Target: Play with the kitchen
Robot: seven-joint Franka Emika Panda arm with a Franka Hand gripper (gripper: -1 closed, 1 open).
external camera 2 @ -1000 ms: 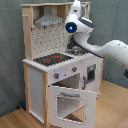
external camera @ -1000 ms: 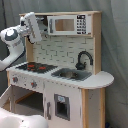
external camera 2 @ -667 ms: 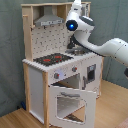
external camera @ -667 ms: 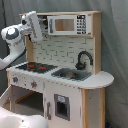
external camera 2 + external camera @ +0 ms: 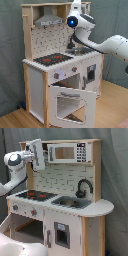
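— Kitchen (image 5: 70,203) position? 
— Stood on a wooden floor (image 5: 107,107) against a grey curtain (image 5: 114,168); oven door (image 5: 67,102) is swung open in the second exterior view.
— Tool (image 5: 36,153)?
— Raised near the hood (image 5: 49,20), above the stovetop (image 5: 32,194). Finger spread cannot be told; nothing is seen held.

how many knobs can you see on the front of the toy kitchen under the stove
2: both knobs sit on the kitchen front panel under the stovetop, one nearer the corner, one toward the sink. Others may be hidden.
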